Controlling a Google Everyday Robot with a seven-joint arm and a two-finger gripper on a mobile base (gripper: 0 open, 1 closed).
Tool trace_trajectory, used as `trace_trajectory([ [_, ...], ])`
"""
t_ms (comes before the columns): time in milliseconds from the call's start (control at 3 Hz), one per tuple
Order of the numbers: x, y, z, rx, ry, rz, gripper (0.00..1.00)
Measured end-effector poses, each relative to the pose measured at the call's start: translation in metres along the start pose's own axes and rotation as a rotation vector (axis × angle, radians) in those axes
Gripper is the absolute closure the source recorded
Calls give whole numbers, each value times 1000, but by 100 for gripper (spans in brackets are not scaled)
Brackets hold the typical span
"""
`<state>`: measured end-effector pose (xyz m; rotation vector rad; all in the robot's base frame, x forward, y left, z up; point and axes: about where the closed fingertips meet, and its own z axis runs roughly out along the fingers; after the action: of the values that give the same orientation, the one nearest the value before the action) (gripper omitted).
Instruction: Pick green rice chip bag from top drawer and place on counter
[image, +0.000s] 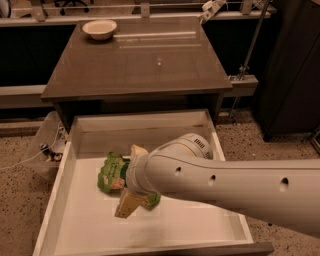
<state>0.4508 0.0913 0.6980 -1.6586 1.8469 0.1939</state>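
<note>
Looking down into the top drawer (75, 220), pulled wide open below the counter (135, 65), white inside, with the grey-brown front edge just showing at the bottom. Spotted the green rice chip bag (111, 172) lying on the drawer floor, left of the middle, crinkled and partly covered. Got the gripper (130, 181) parked right on top of it, down inside the drawer, hiding the right part of the bag, with a sliver of green poking out at the lower right too. It's wide open, not clamped on the bag. Hanging off a chunky white arm (235, 182) coming in from the right edge and crossing over the drawer's right wall. Up on the glossy counter, seeing a pale bowl (99, 28) near the back left corner, well apart from the stuff down in the drawer. Speckled floor (20, 210) on both sides of the drawer, plus a dark cabinet (295, 65) off to the right.
</note>
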Motion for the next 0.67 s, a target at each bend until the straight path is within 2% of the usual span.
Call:
trace_trajectory([
  [333,0,0,-1,2,0,1,0],
  [667,3,-11,0,20,9,13,0],
])
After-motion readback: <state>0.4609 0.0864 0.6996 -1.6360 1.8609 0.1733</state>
